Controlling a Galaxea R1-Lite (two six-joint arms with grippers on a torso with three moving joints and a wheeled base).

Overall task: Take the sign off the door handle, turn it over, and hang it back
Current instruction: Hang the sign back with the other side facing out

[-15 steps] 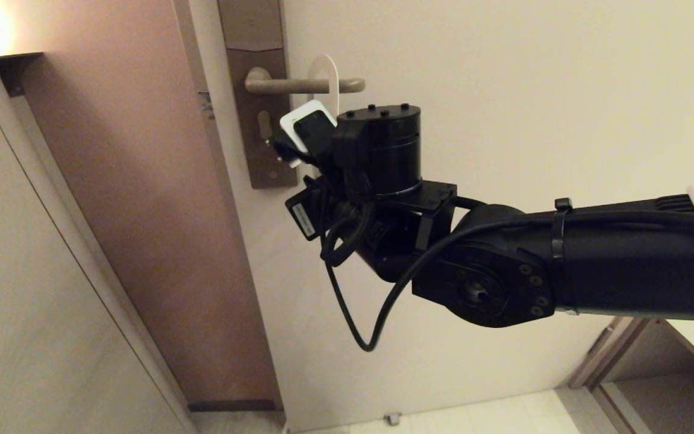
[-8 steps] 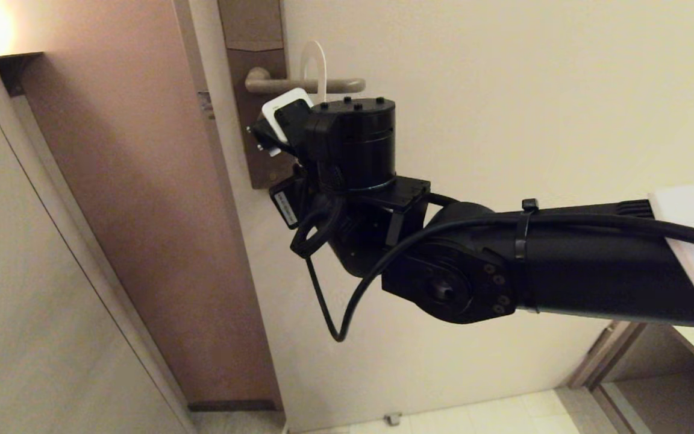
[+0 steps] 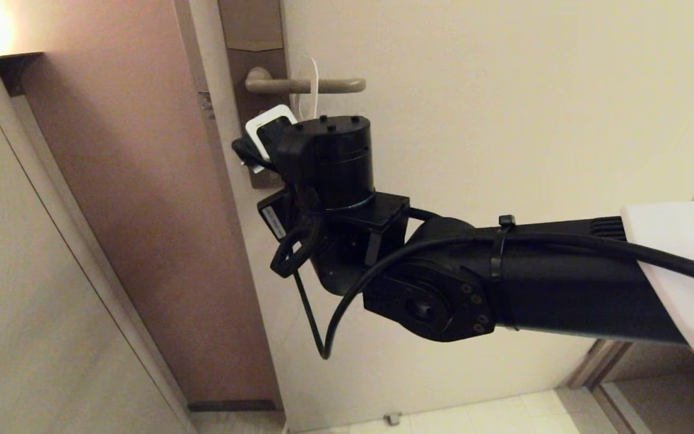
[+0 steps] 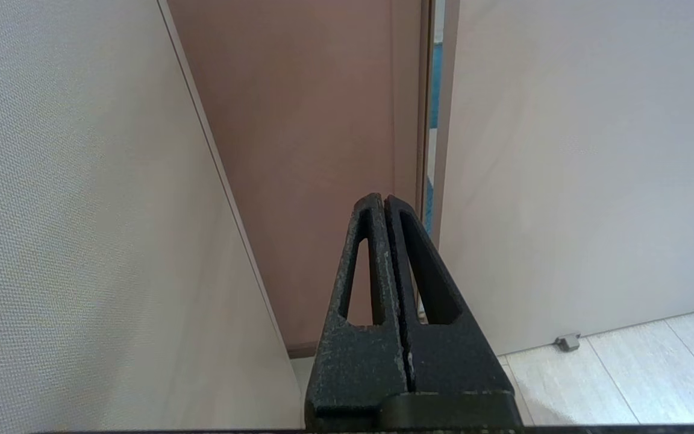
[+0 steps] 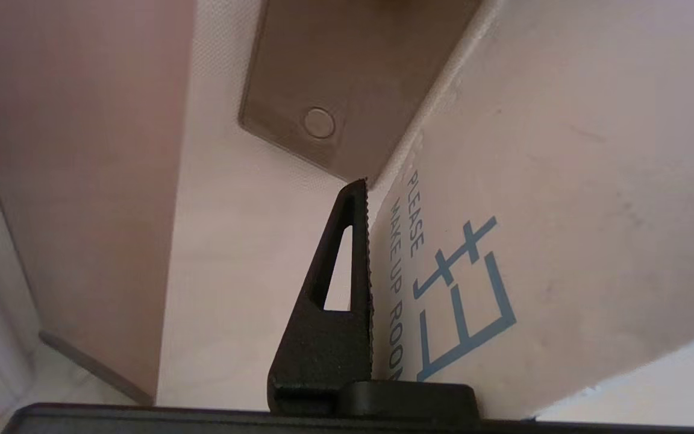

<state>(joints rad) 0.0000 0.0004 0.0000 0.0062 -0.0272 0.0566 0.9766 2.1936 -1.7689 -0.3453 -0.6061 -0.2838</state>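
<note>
One sign, long axis vertical, hangs edge-on from the door handle, loop over the rod; white "MAKE UP ROOM" face toward the right wrist camera. Right gripper below the handle, fingers pinching the card's lower part. One cream door, brown lock plate, tiled floor. Left gripper low near the door gap, fingers pressed together, holding nothing.
</note>
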